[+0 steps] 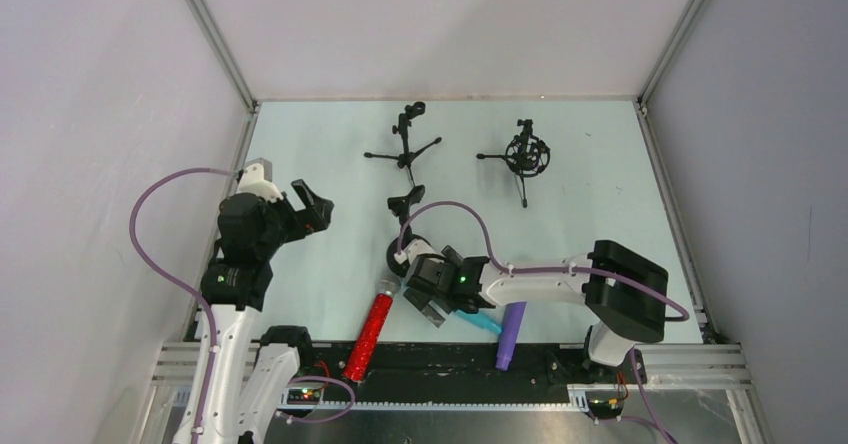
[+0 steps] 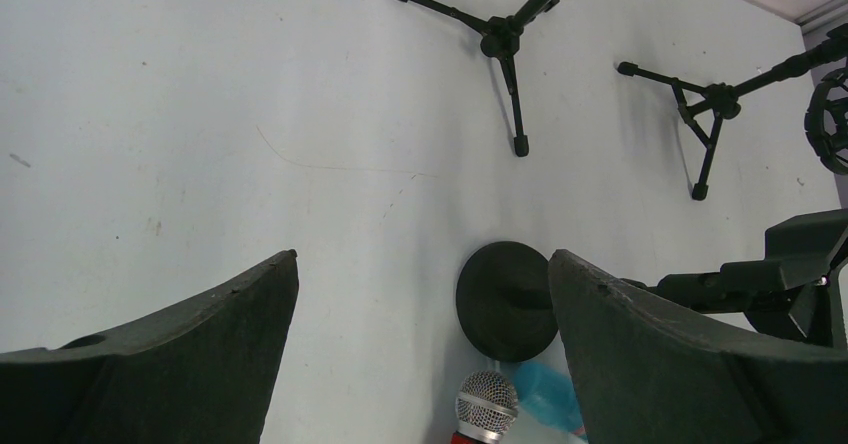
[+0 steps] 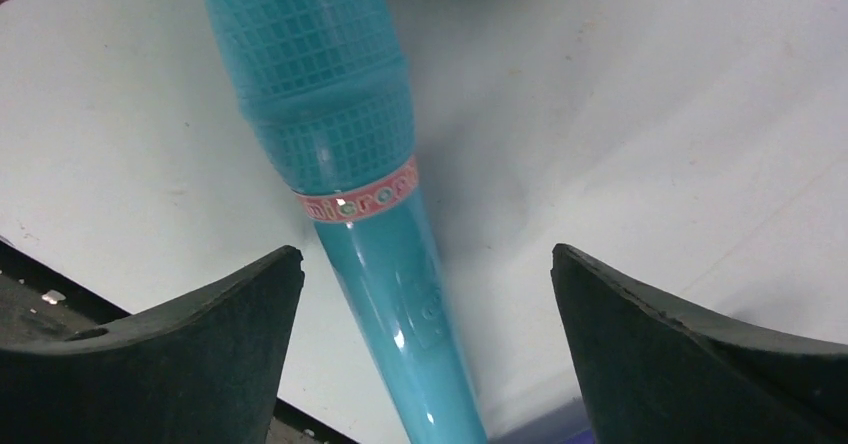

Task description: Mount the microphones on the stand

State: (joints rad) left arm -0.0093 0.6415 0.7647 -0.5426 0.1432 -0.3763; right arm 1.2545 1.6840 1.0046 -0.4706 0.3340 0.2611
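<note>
Right gripper [image 3: 425, 264]: hanging wide open over the teal-blue microphone [image 3: 345, 134], fingers straddling it and gripping nothing; I'm seeing bare bench on both sides of the shaft.
Left gripper [image 1: 314, 209]: spread open too and empty, hovering up left, well apart from all three microphones.
Direction: teal-blue microphone is lying straight below the right gripper, between the fingers, sitting a bit nearer the left finger in the wrist view.
Long axis: mesh head pointing away from the wrist camera, handle running toward it, crossing the jaw line roughly square with a slight tilt; pink ring [image 3: 362, 196] sitting just ahead of the fingertips.
Nearer arm: right, clearly; I'm judging this as a straight drop and close on the handle behind the ring.
Other microphones: red microphone [image 1: 368, 336] and purple microphone [image 1: 511, 335] lying flat by the near edge, one on each side of the teal one.
Stands: round-base stand [image 1: 400, 256] just beyond the mesh head; tripod stand [image 1: 405, 149] and shock-mount stand [image 1: 525, 154] standing farther back, none carrying a microphone.
Surface: pale smooth bench [image 1: 600, 194]; I'm expecting the round shaft may roll as the fingers close.
Room: tight, with the round base ahead, the purple microphone just beside the handle end and the black rail [image 1: 440, 356] behind.
</note>
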